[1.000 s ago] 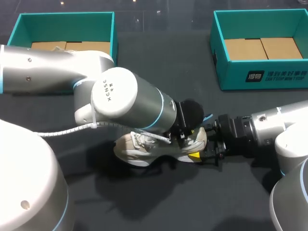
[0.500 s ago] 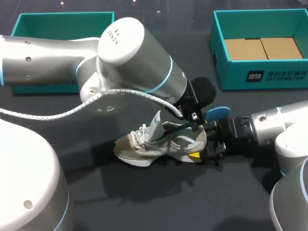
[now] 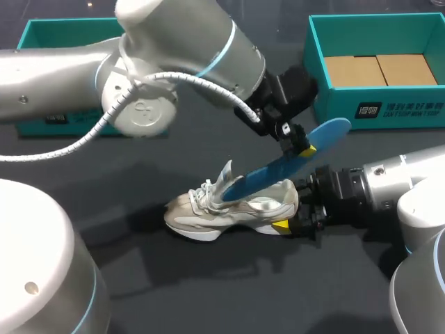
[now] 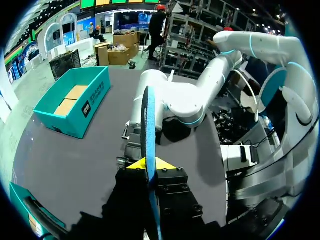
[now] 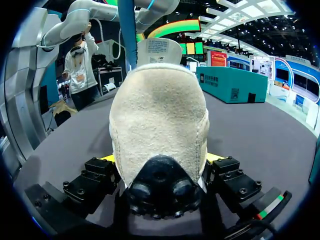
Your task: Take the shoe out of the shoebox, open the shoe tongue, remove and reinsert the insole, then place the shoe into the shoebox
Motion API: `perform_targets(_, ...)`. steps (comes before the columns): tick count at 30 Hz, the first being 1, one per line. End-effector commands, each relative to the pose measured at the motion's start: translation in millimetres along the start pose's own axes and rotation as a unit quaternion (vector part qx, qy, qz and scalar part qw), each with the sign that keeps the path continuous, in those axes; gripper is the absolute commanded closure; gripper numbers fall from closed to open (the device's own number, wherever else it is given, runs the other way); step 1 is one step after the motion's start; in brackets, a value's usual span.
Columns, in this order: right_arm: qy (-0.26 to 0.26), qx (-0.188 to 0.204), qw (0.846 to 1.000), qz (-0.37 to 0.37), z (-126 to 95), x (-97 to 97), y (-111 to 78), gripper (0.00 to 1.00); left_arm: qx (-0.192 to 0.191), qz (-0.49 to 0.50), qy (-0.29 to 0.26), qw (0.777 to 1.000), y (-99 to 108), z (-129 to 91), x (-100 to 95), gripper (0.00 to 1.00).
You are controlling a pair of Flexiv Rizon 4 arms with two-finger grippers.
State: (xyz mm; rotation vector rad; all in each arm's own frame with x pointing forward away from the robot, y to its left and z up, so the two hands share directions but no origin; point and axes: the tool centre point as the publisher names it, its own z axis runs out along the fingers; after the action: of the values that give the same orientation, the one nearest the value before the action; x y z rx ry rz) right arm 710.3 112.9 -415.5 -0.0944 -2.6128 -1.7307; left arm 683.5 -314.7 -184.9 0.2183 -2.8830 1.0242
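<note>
Biggest change: our left arm (image 3: 174, 62) has swung up and back vs. a sec ago, when its wrist sat low over the shoe (image 3: 229, 209). The left gripper (image 3: 300, 147) has risen w/ it, towards the right-hand shoebox (image 3: 375, 111), and its jaws are pinched narrow on the heel end of the blue insole (image 3: 278, 170). The insole was inside the shoe then. Now it slants up out of the opening, w/ only its toe end still in, by the raised tongue (image 3: 224, 174). The shoe hasn't shifted: it stands on its sole on the table (image 3: 208, 292), between the two boxes and well apart from both. The right gripper (image 3: 295, 221) clasps its heel from both sides and hasn't moved either.

Our read: shoe is out, tongue is open, and insole removal is most of the way done. A bit more lift should free the toe end. Reinserting and boxing are still to do.

Hard to see:
- The left-hand shoebox (image 3: 97, 28) is largely behind the left arm.
- How much insole remains inside is hidden by the upper and tongue.
- In the left wrist view the insole is edge-on, so we see the yellow tips pinching it but not its far end.
- In the right wrist view the heel fills the gap betw. the fingers, so their contact w/ it is mostly covered.
</note>
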Motion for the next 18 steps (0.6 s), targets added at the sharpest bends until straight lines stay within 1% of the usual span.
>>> perform_targets(1, 0.000, 0.002, 1.000, 0.000, 2, 0.7, -0.8, 1.00, -0.001, 0.000, 0.000, 1.000, 4, -14, -0.5, 1.00)
perform_targets(11, 0.000, 0.002, 1.000, 0.000, 2, 0.7, -0.8, 1.00, -0.001, 0.000, 0.000, 1.000, 4, -14, -0.5, 1.00)
perform_targets(12, 0.000, 0.002, 1.000, 0.000, 2, 0.7, -0.8, 1.00, 0.017, -0.018, 0.022, 0.999, 11, -16, -1.7, 1.00)
perform_targets(13, 0.000, 0.002, 1.000, 0.000, 2, 0.7, -0.8, 1.00, 0.044, -0.027, 0.033, 0.998, 14, -23, -2.2, 1.00)
perform_targets(15, 0.000, 0.002, 1.000, 0.000, 2, 0.7, -0.8, 1.00, 0.087, -0.036, 0.040, 0.995, 9, -41, -2.1, 1.00)
perform_targets(18, 0.000, 0.002, 1.000, 0.000, 2, 0.7, -0.8, 1.00, 0.134, -0.038, 0.035, 0.990, -2, -71, 1.5, 1.00)
